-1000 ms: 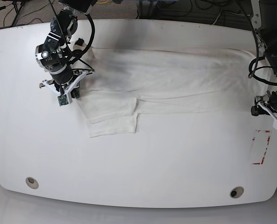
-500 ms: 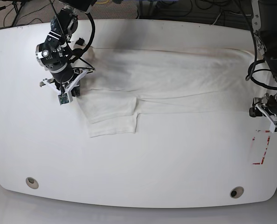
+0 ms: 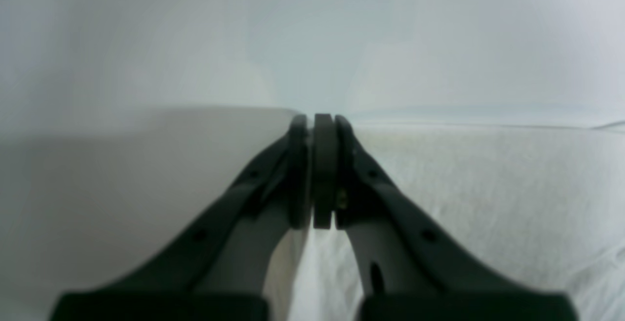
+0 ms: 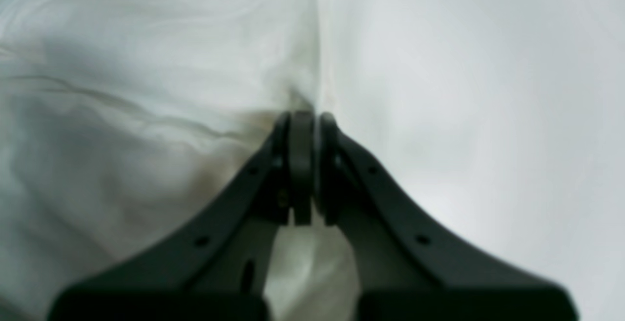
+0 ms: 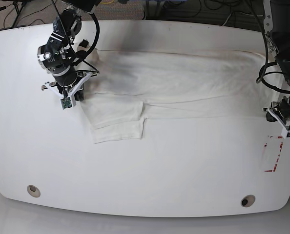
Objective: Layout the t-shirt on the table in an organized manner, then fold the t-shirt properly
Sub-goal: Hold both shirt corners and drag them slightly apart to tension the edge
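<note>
The white t-shirt (image 5: 184,83) lies as a long band across the far half of the table (image 5: 159,170), with a sleeve folded out at the lower left. No print shows. My right gripper (image 5: 81,96) sits at the shirt's left edge. In the right wrist view its tips (image 4: 302,115) are shut on puckered cloth (image 4: 146,67) where it meets bare tabletop. My left gripper (image 5: 271,116) is at the shirt's lower right corner. The left wrist view shows its tips (image 3: 322,118) shut right on the fabric's (image 3: 488,189) edge.
A red-white tape rectangle (image 5: 274,153) marks the table just in front of my left gripper. Two round grommet holes (image 5: 33,190) (image 5: 247,200) sit near the front edge. Cables and dark floor lie beyond the far edge.
My left gripper has gone from open to shut at the shirt's right corner and has shifted slightly. The right gripper stays shut and has not moved.
</note>
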`<state>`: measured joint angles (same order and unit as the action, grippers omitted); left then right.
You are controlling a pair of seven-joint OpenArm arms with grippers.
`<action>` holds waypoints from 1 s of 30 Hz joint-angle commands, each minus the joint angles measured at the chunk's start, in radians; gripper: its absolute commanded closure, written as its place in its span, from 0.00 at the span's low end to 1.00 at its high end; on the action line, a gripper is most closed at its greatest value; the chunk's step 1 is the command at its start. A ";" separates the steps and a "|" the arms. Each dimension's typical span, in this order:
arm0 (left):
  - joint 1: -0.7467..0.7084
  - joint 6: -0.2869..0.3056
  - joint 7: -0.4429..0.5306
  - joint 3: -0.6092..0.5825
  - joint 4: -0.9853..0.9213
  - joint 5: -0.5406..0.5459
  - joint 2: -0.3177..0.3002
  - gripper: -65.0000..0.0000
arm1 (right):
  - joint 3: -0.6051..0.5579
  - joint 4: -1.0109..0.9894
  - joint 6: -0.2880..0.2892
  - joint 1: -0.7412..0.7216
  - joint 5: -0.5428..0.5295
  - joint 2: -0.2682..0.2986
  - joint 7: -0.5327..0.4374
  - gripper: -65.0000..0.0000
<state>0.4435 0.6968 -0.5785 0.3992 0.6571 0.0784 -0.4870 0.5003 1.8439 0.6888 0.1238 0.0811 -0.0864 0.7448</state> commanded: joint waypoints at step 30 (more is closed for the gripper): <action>-0.186 0.001 -0.392 0.165 0.830 0.008 0.113 1.00 | -0.001 0.058 0.001 -0.043 -0.007 0.029 -0.020 1.00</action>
<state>0.2424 0.6998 -0.9707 0.5476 1.4254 0.0765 -0.3744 0.4976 1.8786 0.6910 0.1085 0.0811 -0.0803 0.7456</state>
